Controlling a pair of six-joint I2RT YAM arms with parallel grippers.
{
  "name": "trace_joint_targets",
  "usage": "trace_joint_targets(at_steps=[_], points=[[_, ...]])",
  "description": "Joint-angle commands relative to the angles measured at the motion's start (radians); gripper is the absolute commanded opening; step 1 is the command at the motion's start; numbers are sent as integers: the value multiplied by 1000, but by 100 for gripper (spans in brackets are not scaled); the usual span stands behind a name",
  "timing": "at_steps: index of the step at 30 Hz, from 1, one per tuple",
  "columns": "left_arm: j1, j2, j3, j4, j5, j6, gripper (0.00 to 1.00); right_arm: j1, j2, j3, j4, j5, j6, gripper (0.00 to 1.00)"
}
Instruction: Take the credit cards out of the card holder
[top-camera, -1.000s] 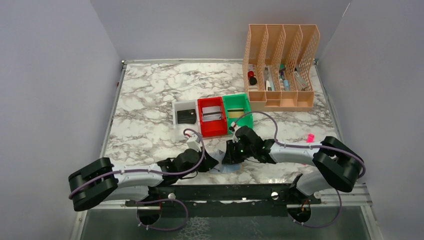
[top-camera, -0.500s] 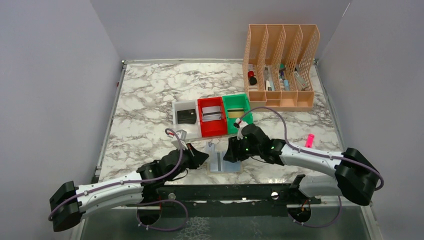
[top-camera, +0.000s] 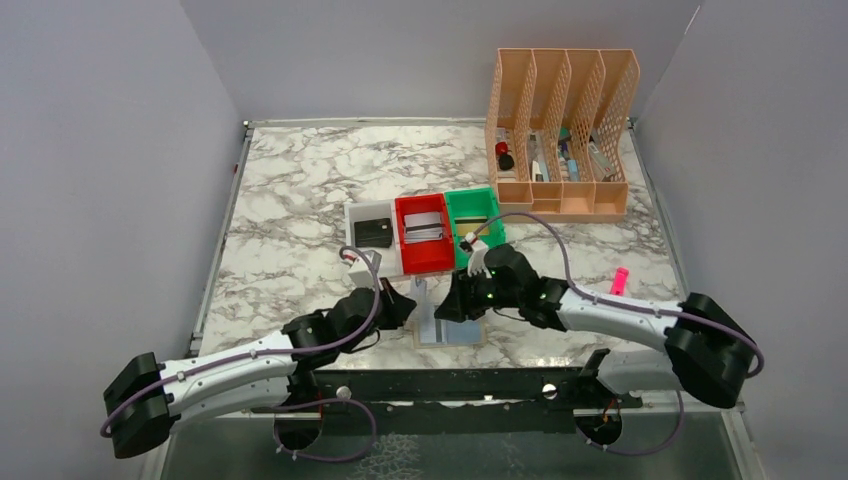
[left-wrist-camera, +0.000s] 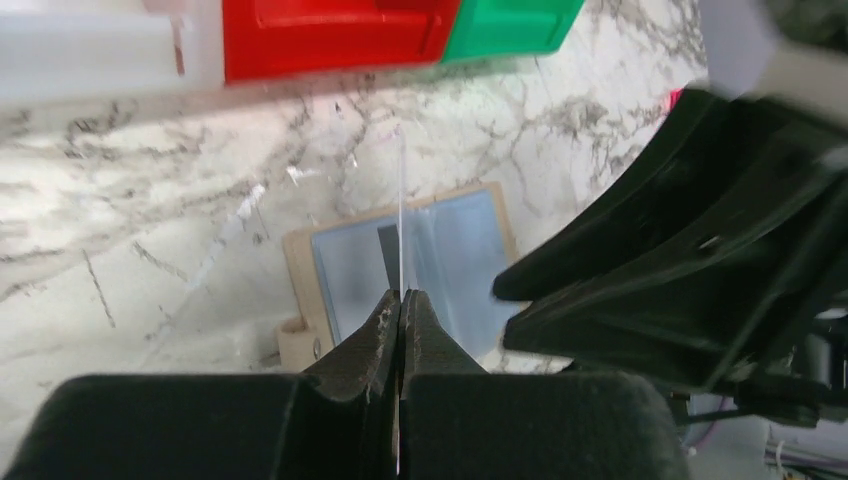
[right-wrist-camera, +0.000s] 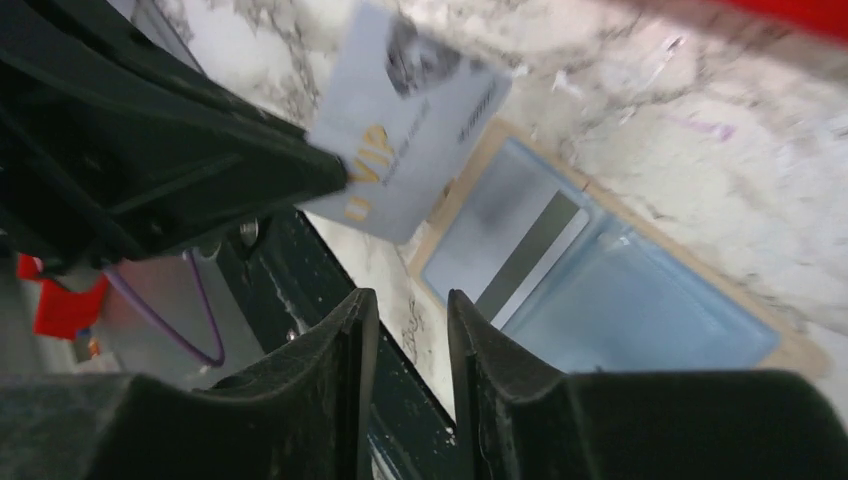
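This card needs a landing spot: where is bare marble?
Bare marble lies left of the white tray and behind it, up to the back wall. Crowded: around the card holder, where the left claw, gripping the card, faces the right claw.

Tan card holder open flat, blue-grey inside up, striped card inside; silvery card aloft.

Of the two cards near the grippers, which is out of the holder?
The pale grey VIP card, pinched in the left gripper above the table. The dark-striped card lies in the open card holder.
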Motion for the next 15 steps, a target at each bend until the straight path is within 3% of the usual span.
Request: trace_joint_targets(at_steps=[1,3,10,15], points=[[75,17,56,-39,3,52,0,5,134,-32,128,-182,34,35],[120,17,45,-10,62,58,0,5,192,-16,71,-146,18,33],[162,21,29,41,164,93,0,5,160,8,-229,260,6,34],[172,26,0,144,239,106,0,5,52,14,-191,203,-24,37]])
